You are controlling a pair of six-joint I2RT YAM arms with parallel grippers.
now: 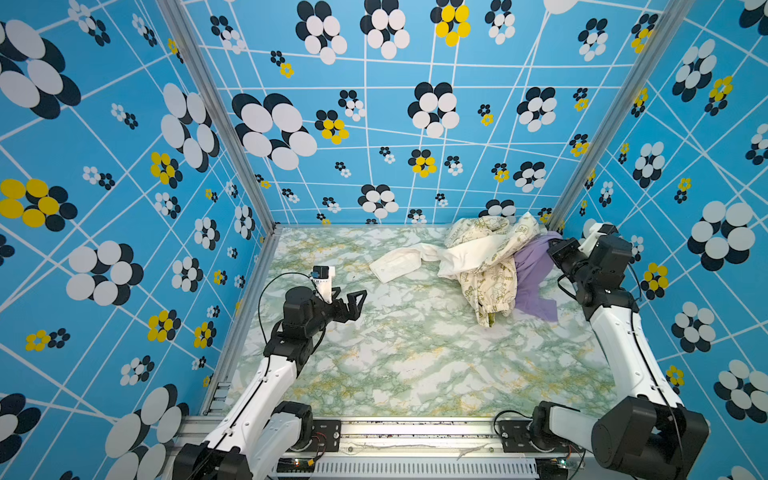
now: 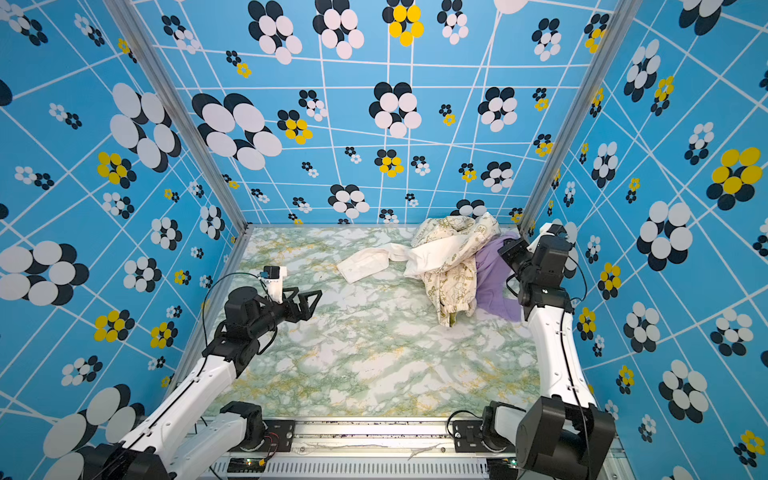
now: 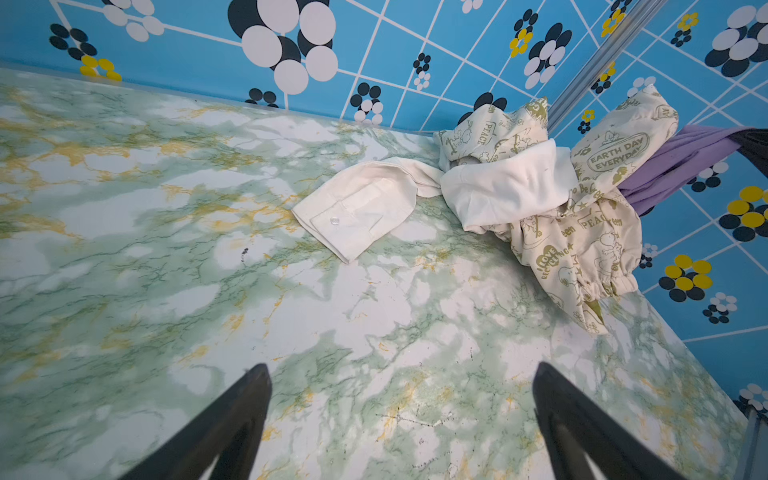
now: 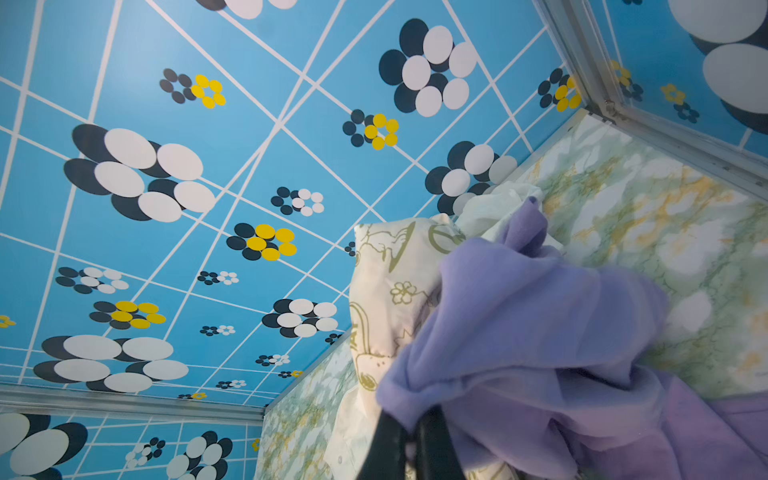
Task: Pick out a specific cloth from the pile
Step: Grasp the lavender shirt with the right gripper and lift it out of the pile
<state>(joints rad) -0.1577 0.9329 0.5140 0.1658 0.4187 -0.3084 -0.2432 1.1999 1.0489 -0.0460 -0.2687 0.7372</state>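
Observation:
The cloth point(image 1: 534, 276) point(image 2: 494, 274) is lilac-purple and hangs at the right side of the pile point(image 1: 486, 257) point(image 2: 449, 259), which lies in the table's far right corner. My right gripper point(image 1: 550, 249) point(image 2: 503, 249) point(image 4: 411, 419) is shut on the cloth point(image 4: 532, 324), a fold of it pinched between the black fingers point(image 4: 436, 444). The lifted cloth point(image 3: 673, 160) stretches from the pile toward that gripper. My left gripper point(image 1: 351, 299) point(image 2: 307, 300) point(image 3: 401, 374) stands open over bare table at the left, well away from the pile, nothing between its fingers point(image 3: 249, 399).
A cream fabric with green print point(image 3: 582, 245) and a plain white cloth point(image 3: 507, 187) make up the heap; a white sleeve point(image 1: 399, 262) point(image 3: 357, 212) trails left onto the marbled table point(image 1: 415, 353). Blue patterned walls point(image 1: 374, 124) close in the back and both sides.

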